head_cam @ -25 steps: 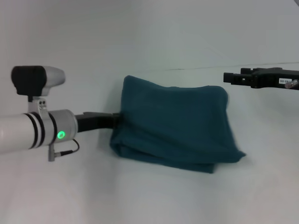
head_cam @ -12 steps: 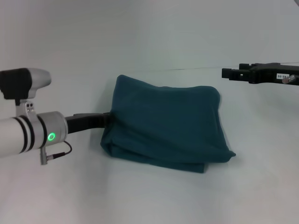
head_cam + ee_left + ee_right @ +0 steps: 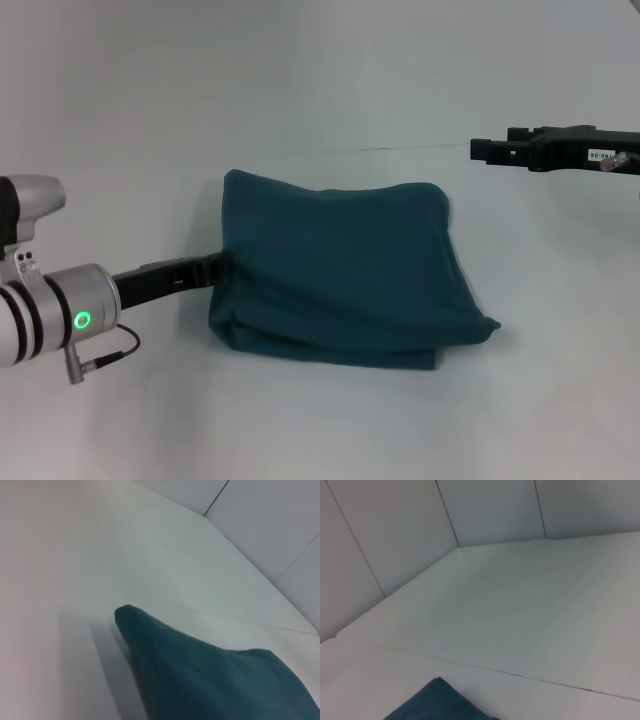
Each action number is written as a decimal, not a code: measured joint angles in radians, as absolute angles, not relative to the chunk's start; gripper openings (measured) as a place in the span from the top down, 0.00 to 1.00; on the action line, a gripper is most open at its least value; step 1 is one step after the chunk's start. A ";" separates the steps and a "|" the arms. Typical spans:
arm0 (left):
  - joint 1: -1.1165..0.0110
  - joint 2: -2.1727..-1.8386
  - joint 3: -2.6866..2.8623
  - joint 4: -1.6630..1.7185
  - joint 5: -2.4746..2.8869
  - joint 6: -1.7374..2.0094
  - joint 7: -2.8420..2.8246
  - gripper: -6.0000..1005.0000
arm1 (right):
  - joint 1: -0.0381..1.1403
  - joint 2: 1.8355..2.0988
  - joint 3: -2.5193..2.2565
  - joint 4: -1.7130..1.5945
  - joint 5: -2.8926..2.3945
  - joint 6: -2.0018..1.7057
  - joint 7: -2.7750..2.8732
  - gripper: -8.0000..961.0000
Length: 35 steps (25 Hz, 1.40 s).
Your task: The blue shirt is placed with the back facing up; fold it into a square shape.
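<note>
This looks like a lab or robot test cell rather than a home. A plain white tabletop [image 3: 330, 420] runs under everything, with a thin seam line across it. Behind it stand bare white wall panels [image 3: 490, 510] joined by dark vertical seams. The only item laid out is a folded shirt [image 3: 340, 270].

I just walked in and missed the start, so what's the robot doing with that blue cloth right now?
It is folding a blue shirt on a white table. The shirt already lies as a thick, roughly square bundle. The left gripper is at the bundle's left edge, its tips hidden by the fabric. The right gripper hangs in the air on the right beyond the shirt, touching nothing.
</note>
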<state>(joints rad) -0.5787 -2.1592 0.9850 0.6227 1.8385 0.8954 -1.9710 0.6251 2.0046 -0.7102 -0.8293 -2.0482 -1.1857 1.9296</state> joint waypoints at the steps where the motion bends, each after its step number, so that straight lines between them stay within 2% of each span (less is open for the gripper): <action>1: -0.575 -2.161 0.985 0.622 1.838 0.897 -1.971 0.97 | 0.625 2.005 -0.710 -0.829 -2.048 -1.186 1.930 0.18; 9: -0.551 -2.166 0.983 0.618 1.831 0.936 -1.969 0.95 | 0.629 1.997 -0.710 -0.807 -2.049 -1.186 1.930 0.18; 30: -0.541 -2.164 0.848 0.637 1.826 0.983 -1.953 0.91 | 0.630 1.995 -0.710 -0.805 -2.049 -1.186 1.930 0.18; 35: -0.545 -2.163 0.829 0.666 1.824 0.983 -1.953 0.73 | 0.631 1.995 -0.703 -0.805 -2.049 -1.186 1.930 0.18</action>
